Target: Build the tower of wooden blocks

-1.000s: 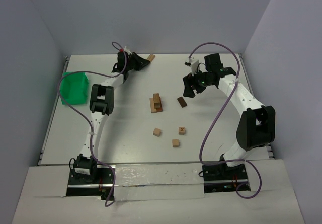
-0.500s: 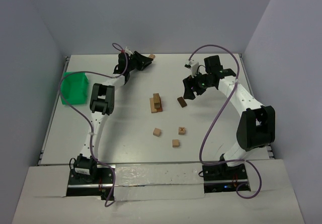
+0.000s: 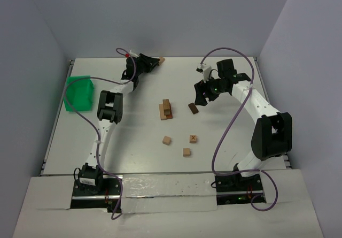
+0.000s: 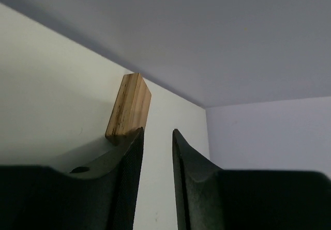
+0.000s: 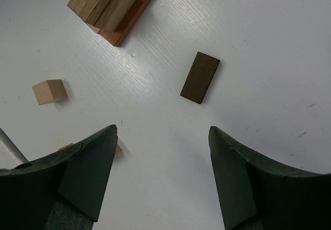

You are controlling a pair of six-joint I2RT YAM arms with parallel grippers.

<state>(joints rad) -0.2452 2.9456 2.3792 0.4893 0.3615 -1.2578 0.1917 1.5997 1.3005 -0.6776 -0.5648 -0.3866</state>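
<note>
A low tower [image 3: 166,109] of tan wood blocks on a reddish base stands mid-table; it also shows in the right wrist view [image 5: 111,10]. A dark brown block [image 3: 193,108] lies flat to its right, ahead of my right gripper [image 5: 163,132], which is wide open and empty above the table. The dark block [image 5: 200,77] lies just beyond its fingertips. My left gripper [image 3: 152,62] is at the far back edge, its jaws narrowly apart with nothing between them. A tan block [image 4: 129,106] stands just beyond and left of its left fingertip.
Three loose blocks lie nearer the front: a tan cube [image 3: 167,140], an X-marked block [image 3: 193,138] and another cube [image 3: 186,152]. A green tray [image 3: 79,93] sits at the left edge. Walls close the table at back and sides.
</note>
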